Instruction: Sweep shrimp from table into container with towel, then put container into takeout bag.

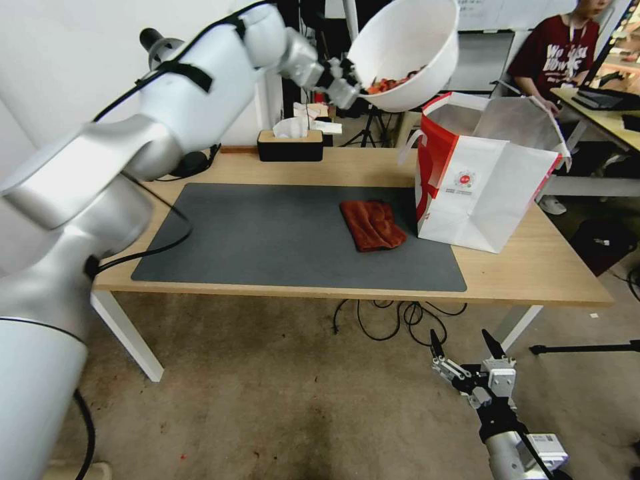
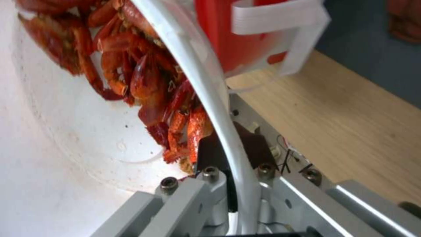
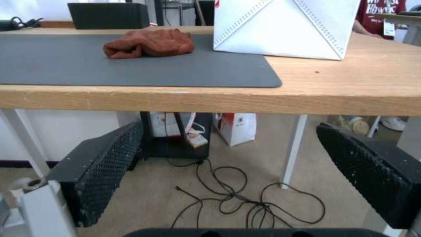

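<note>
My left gripper (image 1: 348, 85) is shut on the rim of the white container (image 1: 407, 47), holding it tilted in the air above and to the left of the open takeout bag (image 1: 483, 180). Red-orange shrimp (image 1: 390, 83) lie piled inside the container (image 2: 65, 148), close against the rim where the shrimp (image 2: 144, 82) meet the left gripper (image 2: 228, 171). The rust-brown towel (image 1: 371, 225) lies crumpled on the grey mat of the table (image 1: 533, 267), just left of the bag. My right gripper (image 1: 467, 350) is held open in front of the table's front edge, its fingers (image 3: 105, 164) wide apart.
A black tissue box (image 1: 291, 143) stands at the table's back edge. Cables (image 1: 393, 317) lie on the floor under the table. A person sits at another desk (image 1: 610, 113) at the back right. The towel (image 3: 149, 44) and bag (image 3: 285, 26) show from table height.
</note>
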Controlling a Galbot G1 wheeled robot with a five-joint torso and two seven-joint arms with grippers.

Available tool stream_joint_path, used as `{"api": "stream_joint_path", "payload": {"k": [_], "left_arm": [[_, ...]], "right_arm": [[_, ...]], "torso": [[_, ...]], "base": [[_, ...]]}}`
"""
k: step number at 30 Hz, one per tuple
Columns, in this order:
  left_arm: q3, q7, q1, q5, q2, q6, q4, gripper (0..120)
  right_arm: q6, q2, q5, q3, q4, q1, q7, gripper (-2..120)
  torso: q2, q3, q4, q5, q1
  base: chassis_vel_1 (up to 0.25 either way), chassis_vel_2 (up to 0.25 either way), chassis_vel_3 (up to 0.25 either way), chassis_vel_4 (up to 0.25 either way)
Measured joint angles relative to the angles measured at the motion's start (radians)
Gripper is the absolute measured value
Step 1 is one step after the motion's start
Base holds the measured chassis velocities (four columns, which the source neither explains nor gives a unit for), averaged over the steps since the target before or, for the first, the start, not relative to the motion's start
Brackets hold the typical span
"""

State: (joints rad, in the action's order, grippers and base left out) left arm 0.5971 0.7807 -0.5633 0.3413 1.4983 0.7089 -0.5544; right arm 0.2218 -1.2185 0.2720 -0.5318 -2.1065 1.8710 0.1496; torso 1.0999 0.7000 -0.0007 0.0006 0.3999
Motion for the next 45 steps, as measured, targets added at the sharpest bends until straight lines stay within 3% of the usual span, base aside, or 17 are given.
{"api": "stream_joint_path", "payload": {"k": [10, 13, 18, 20, 22, 24, 26, 28, 45], "left_arm": [[0.050, 0.009, -0.026, -0.062, 0.069, -0.071, 0.012, 0], [0.094, 0.023, -0.041, -0.074, 0.105, -0.088, 0.017, 0], [0.130, 0.036, -0.055, -0.083, 0.116, -0.111, 0.030, 0], [0.199, 0.040, -0.080, -0.140, 0.116, -0.158, 0.013, 0], [0.218, 0.040, -0.086, -0.158, 0.115, -0.171, 0.007, 0], [0.307, 0.042, -0.106, -0.256, 0.115, -0.222, -0.018, 0], [0.327, 0.045, -0.110, -0.270, 0.115, -0.230, -0.024, 0], [0.380, 0.056, -0.116, -0.283, 0.114, -0.239, -0.050, 0], [0.466, 0.104, -0.164, -0.315, 0.111, -0.274, -0.086, 0]], "right_arm": [[0.015, -0.009, -0.006, -0.001, 0.001, 0.017, -0.005, 100], [0.017, -0.011, -0.008, -0.002, 0.002, 0.018, -0.006, 100], [0.018, -0.022, -0.017, 0.000, 0.002, 0.023, -0.007, 100], [0.024, -0.030, -0.027, 0.005, 0.004, 0.029, -0.011, 100], [0.025, -0.030, -0.028, 0.005, 0.005, 0.030, -0.011, 100], [0.030, -0.033, -0.030, 0.006, 0.009, 0.032, -0.013, 100], [0.031, -0.033, -0.030, 0.006, 0.010, 0.033, -0.013, 100], [0.032, -0.034, -0.030, 0.007, 0.011, 0.032, -0.014, 100], [0.029, 0.000, -0.025, 0.036, 0.031, -0.001, -0.015, 100]], "torso": [[0.000, 0.000, 0.0008, -0.0006, 0.000], [0.000, 0.000, 0.0004, -0.0005, 0.000], [0.000, 0.000, 0.0004, -0.0004, 0.000], [0.000, 0.000, 0.0013, -0.0008, 0.000], [0.000, 0.000, 0.0013, -0.0008, 0.000], [0.000, 0.000, 0.0005, -0.0005, 0.000], [0.000, 0.000, 0.0002, -0.0005, 0.000], [0.000, 0.000, 0.0007, -0.0006, 0.000], [0.000, 0.000, 0.0006, -0.0005, 0.000]], "base": [[0.000, 0.000, 0.000, 0.000], [0.000, 0.000, 0.000, 0.000], [0.000, 0.000, 0.000, 0.000], [0.000, 0.000, 0.000, 0.000], [0.000, 0.000, 0.000, 0.000], [0.000, 0.000, 0.000, 0.000], [0.000, 0.000, 0.000, 0.000], [0.000, 0.000, 0.000, 0.000], [0.000, 0.000, 0.000, 0.000]]}}
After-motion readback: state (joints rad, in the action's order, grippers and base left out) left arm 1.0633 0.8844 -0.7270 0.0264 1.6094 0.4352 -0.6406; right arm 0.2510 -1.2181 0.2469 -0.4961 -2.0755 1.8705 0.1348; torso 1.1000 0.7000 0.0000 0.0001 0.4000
